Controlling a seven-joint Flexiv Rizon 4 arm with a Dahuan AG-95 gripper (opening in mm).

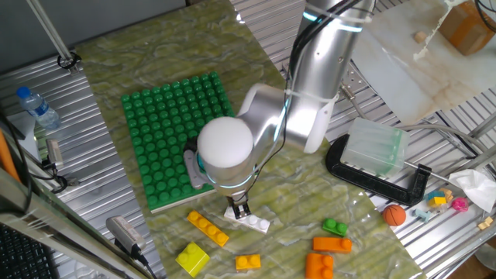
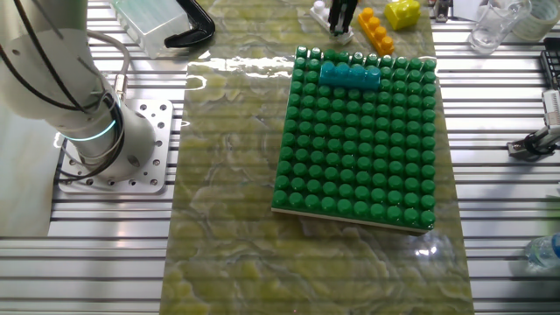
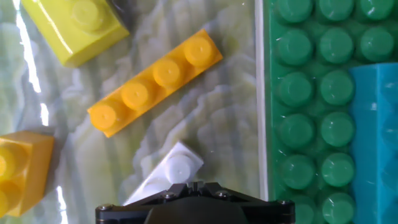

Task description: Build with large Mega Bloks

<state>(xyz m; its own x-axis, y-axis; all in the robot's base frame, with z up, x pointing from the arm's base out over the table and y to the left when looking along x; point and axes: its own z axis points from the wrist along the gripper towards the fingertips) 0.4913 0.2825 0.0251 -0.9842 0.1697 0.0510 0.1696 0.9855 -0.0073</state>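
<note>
Here, the black two-finger gripper (image 1: 241, 209) stands over a long white plastic studded brick (image 1: 250, 221) on the marbled green mat, its fingers closed together, not gripping it. A long yellow four-stud brick (image 3: 155, 82) lies just beside; a teal brick (image 2: 350, 74) sits on the green studded baseplate (image 2: 354, 149).

Robotics lab bench: slatted aluminium tabletop (image 2: 490, 219), arm base bolted to a perforated mounting plate (image 2: 144, 144), black clamp (image 1: 380, 180), loose cables, keyboard (image 1: 23, 260) at the table edge, water bottle (image 1: 37, 108)
</note>
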